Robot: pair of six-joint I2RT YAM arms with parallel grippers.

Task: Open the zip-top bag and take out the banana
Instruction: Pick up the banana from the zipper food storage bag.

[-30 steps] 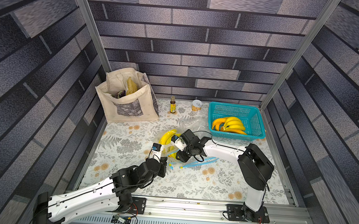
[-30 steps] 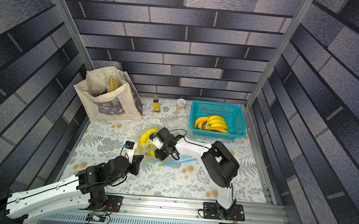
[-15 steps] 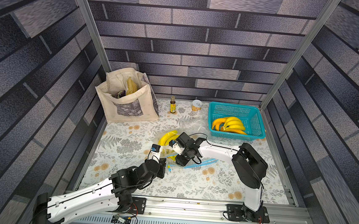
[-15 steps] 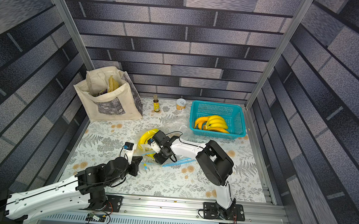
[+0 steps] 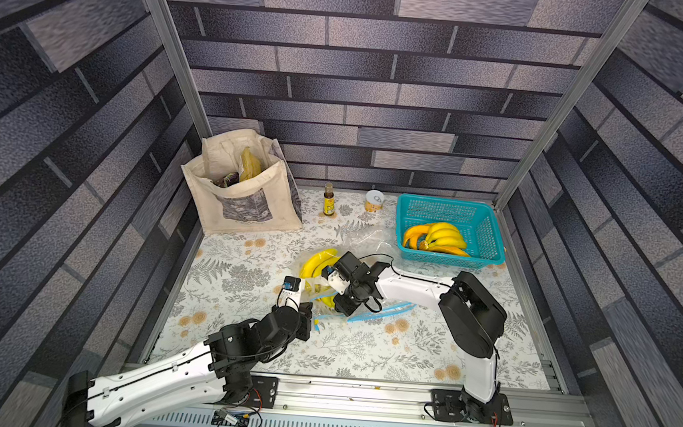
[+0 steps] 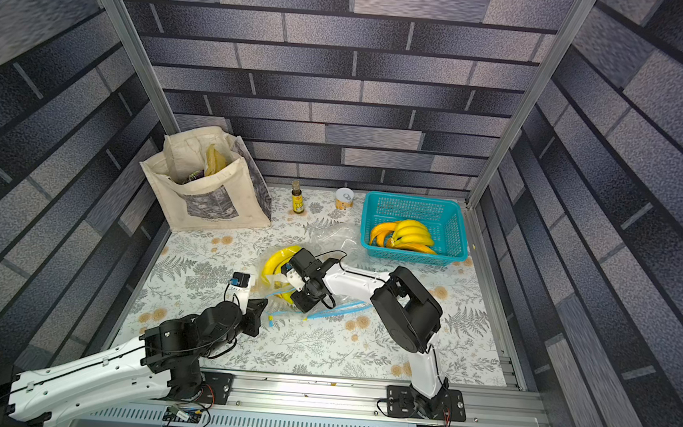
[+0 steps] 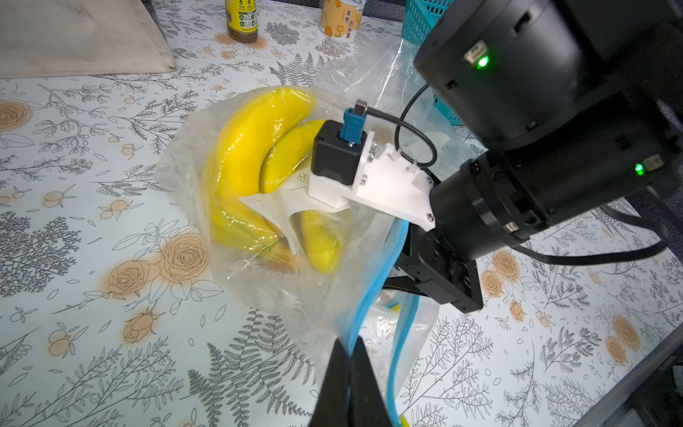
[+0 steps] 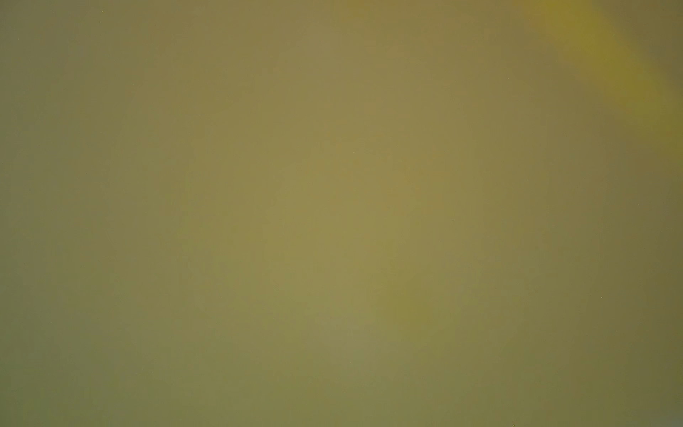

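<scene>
A bunch of yellow bananas (image 5: 314, 261) (image 6: 274, 262) (image 7: 251, 148) lies inside a clear zip-top bag (image 7: 258, 292) in the middle of the table. My left gripper (image 7: 349, 349) (image 5: 314, 320) is shut on the bag's blue zip edge (image 7: 373, 281) at the near corner, and the mouth gapes open. The right gripper's black body (image 7: 443, 273) (image 5: 345, 303) reaches into that mouth; its fingers are hidden by plastic and by its own wrist. The right wrist view is a blurred yellow-olive field, with nothing to make out.
A teal basket (image 5: 493, 235) with another banana bunch stands at the back right. A canvas tote (image 5: 244, 209) stands back left, with a small bottle (image 5: 328, 200) and a can (image 5: 374, 200) between them. The crumpled far part of the clear zip-top bag (image 5: 365, 238) lies beside the basket.
The right gripper has pushed a little further left and nearer, deeper into the bag's mouth. The left arm holds its place on the zip edge.
</scene>
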